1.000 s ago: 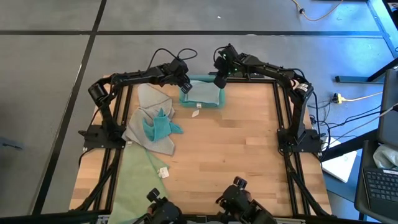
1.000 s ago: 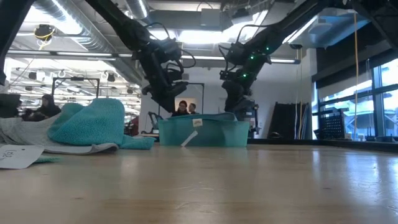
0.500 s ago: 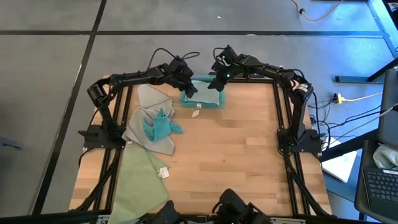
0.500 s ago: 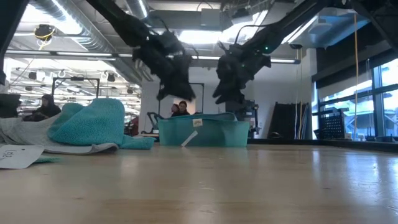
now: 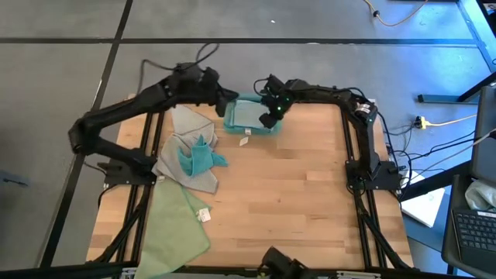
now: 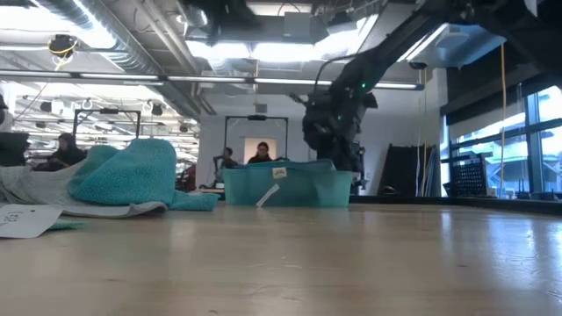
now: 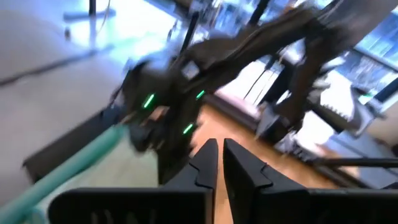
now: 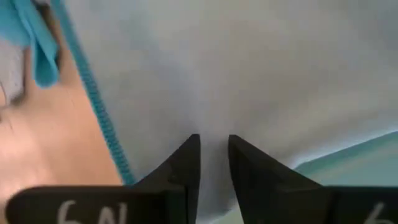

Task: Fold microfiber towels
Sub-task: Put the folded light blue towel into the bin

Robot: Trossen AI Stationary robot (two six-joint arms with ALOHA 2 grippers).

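A teal bin [image 5: 252, 129] [image 6: 285, 187] stands at the table's far edge with a pale blue-green towel [image 5: 248, 114] [image 8: 249, 68] inside. My right gripper [image 5: 267, 118] [image 8: 213, 146] reaches down into it, its fingers a little apart at the cloth. My left gripper [image 5: 227, 98] [image 7: 216, 149] hangs high beside the bin's left end, shut and holding nothing. At the table's left a teal towel [image 5: 198, 156] [image 6: 127, 171] lies bunched on a grey towel [image 5: 182, 132]. A pale green towel [image 5: 177, 225] lies flat at the near left corner. My right gripper comes at the pale towel in the bin from above, slanting down, its fingertips [image 8: 189, 149] at the cloth's near right corner. I cannot tell whether they touch it.
A white tag [image 5: 245, 141] [image 6: 266, 195] shows at the bin's near wall. Another tag [image 5: 204, 215] lies at the green towel's edge. Bare wood [image 5: 310, 201] fills the table's middle and right. People stand in the room beyond the table.
My left gripper has risen from the bin's left end, leaving the low view. My right gripper has tipped further down, sunk into the bin and moved toward the near edge.
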